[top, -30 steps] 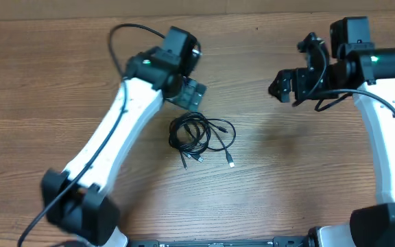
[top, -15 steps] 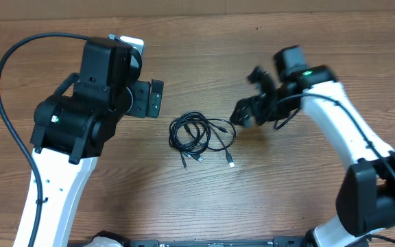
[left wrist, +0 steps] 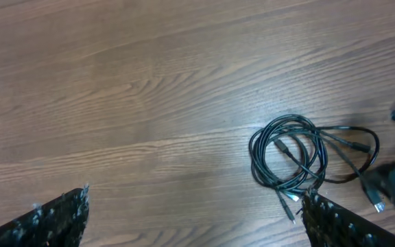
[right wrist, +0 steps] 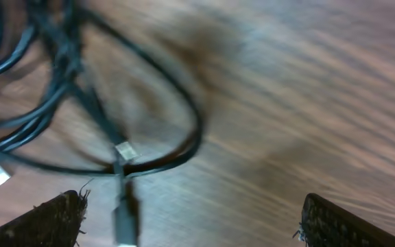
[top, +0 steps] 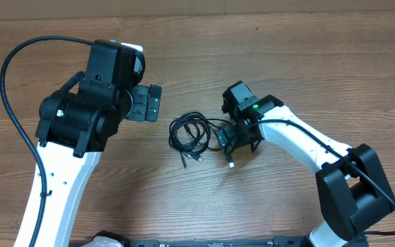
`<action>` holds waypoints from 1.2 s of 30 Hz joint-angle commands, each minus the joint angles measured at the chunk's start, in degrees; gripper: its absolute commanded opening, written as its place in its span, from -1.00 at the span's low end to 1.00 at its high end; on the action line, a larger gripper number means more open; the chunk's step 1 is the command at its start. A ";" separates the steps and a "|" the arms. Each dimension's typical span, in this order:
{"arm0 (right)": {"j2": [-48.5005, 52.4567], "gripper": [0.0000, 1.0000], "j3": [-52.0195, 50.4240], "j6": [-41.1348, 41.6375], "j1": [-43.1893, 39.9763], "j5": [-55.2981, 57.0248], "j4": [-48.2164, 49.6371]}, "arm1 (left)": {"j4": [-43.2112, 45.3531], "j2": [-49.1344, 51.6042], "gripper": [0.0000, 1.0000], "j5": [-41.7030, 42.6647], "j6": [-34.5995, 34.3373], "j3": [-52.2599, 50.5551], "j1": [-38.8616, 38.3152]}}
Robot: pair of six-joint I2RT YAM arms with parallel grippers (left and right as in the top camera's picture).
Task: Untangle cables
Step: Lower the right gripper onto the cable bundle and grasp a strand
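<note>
Cables (top: 196,135) lie in a tangled coil mid-tabletop (top: 286,55). Your right gripper (top: 236,142) hangs spread over their right loop, gripping nothing. Your left gripper (top: 154,103) is spread too, just left of them.

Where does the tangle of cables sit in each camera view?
Overhead: cables at picture centre.
Left wrist: lower right.
Right wrist: left side, close up and blurred.
Shared landmark: the wooden table beneath them.
</note>
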 commanded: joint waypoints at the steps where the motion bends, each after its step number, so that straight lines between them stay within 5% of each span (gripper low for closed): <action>1: 0.02 1.00 -0.31 2.62 -0.85 3.54 1.97 | -0.15 -0.02 0.99 -1.05 -0.76 -0.35 -0.37; 18: 7.39 0.96 -0.31 2.36 -0.83 0.61 6.62 | -1.51 -0.02 0.99 -1.03 -1.20 -0.35 -0.37; 21: 8.57 0.68 -0.31 2.36 -0.83 0.61 7.78 | -1.51 -0.02 0.99 -1.01 -1.20 -0.35 -0.37; 22: 8.98 0.50 -0.31 2.38 -0.83 0.59 8.41 | -1.51 -0.02 1.00 -1.01 -1.20 -0.35 -0.37; 23: 9.20 0.03 -0.31 2.40 -0.83 0.57 9.51 | -1.51 -0.02 0.99 -1.01 -1.20 -0.35 -0.37; 24: 9.20 -0.17 -0.31 2.40 -0.83 0.57 9.94 | -1.51 -0.02 0.99 -1.01 -1.20 -0.35 -0.37; 29: 9.20 -0.86 -0.28 2.43 -0.83 0.57 11.63 | -1.49 -0.02 0.99 -1.01 -1.20 -0.35 -0.37; 36: 8.66 -0.93 2.32 2.45 -0.85 0.98 9.60 | -0.72 -0.02 0.99 -1.03 -1.18 -0.35 -0.37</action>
